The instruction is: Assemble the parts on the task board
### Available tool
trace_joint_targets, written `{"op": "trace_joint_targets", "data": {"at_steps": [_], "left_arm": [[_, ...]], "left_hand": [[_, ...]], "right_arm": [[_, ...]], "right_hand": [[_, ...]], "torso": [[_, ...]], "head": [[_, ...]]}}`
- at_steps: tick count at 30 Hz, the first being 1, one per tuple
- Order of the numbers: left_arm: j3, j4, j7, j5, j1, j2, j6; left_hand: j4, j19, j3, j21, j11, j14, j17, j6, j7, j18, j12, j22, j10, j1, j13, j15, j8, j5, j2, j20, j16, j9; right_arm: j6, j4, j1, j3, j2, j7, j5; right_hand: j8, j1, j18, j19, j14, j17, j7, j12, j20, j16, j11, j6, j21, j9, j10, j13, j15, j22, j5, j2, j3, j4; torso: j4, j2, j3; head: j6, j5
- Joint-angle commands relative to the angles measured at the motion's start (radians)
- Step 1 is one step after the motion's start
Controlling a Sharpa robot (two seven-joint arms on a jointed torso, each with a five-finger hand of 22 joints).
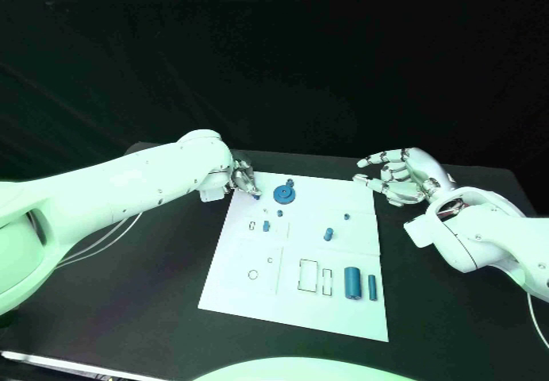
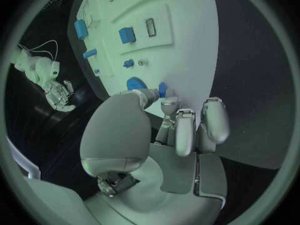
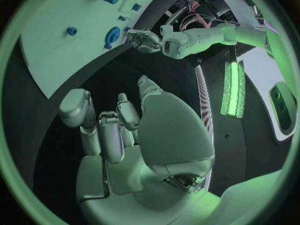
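Your left hand (image 1: 237, 179) at the task board (image 1: 343, 298)
Its fingers (image 2: 185, 130) curl near the round blue part (image 1: 284, 193), grip unclear; right hand (image 1: 398, 176) hovers loosely curled, empty

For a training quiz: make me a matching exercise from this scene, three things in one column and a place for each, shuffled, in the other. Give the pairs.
Things:
1. left hand
2. right hand
3. two blue cylinders lying flat

Places:
A. over the bare table, off the far right corner of the task board
B. near right corner of the board
C. at the board's far left edge, beside the blue round part

Pairs: 1-C, 2-A, 3-B
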Motion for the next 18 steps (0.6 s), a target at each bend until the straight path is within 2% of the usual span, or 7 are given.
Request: {"op": "trace_joint_targets", "data": {"at_steps": [1,6,15,18], "left_arm": [[0.0,0.015,0.016,0.026,0.001,-0.009,-0.014],[0.001,0.062,0.009,0.059,0.001,-0.044,-0.034],[0.002,0.205,-0.016,0.099,0.002,-0.142,-0.055],[0.002,0.25,-0.02,0.102,0.002,-0.17,-0.068]], "left_hand": [[-0.136,0.011,0.149,0.009,-0.002,0.077,0.182,-0.003,-0.003,0.0,0.008,0.008,0.01,-0.01,0.007,-0.001,0.007,0.003,-0.014,0.002,0.005,0.06],[-0.143,0.016,0.166,0.012,-0.003,0.078,0.185,0.0,-0.004,-0.002,0.015,0.014,0.019,-0.021,0.014,-0.002,0.011,0.004,-0.019,0.001,0.007,0.065],[-0.151,0.026,0.189,0.019,-0.006,0.08,0.188,0.005,-0.008,-0.004,0.027,0.027,0.032,-0.042,0.028,-0.004,0.02,0.004,-0.023,-0.001,0.009,0.073],[-0.157,0.029,0.202,0.021,-0.007,0.081,0.19,0.006,-0.009,-0.005,0.03,0.031,0.036,-0.049,0.031,-0.006,0.024,0.005,-0.026,-0.002,0.01,0.077]], "right_arm": [[0.011,-0.001,-0.001,0.0,0.001,0.008,-0.003],[0.011,-0.002,-0.001,0.0,0.001,0.008,-0.003],[0.011,-0.001,-0.001,0.0,-0.004,0.007,-0.003],[0.01,-0.001,-0.001,0.0,-0.005,0.006,-0.003]], "right_hand": [[0.002,-0.009,0.016,-0.007,0.069,0.133,-0.002,-0.003,-0.001,-0.006,-0.003,0.002,-0.003,-0.002,-0.004,0.001,-0.007,0.0,0.003,-0.002,0.002,0.004],[0.002,-0.009,0.016,-0.007,0.069,0.133,-0.002,-0.003,-0.001,-0.006,-0.003,0.002,-0.003,-0.002,-0.004,0.001,-0.007,0.0,0.003,-0.002,0.002,0.004],[0.003,-0.01,0.017,-0.007,0.069,0.132,-0.002,-0.003,-0.002,-0.007,-0.003,0.002,-0.007,-0.002,-0.003,0.001,-0.008,-0.002,0.003,0.001,0.004,0.004],[0.003,-0.01,0.017,-0.007,0.069,0.132,-0.002,-0.003,-0.002,-0.007,-0.003,0.002,-0.007,-0.002,-0.003,0.001,-0.008,-0.002,0.003,0.001,0.004,0.004]], "torso": [[0.0002,-0.001,-0.0002],[0.0004,-0.002,0.0004],[0.0054,-0.003,-0.0001],[0.0051,-0.002,-0.0005]], "head": [[0.001,0.001],[0.001,0.003],[0.001,0.005],[0.0,0.006]]}}
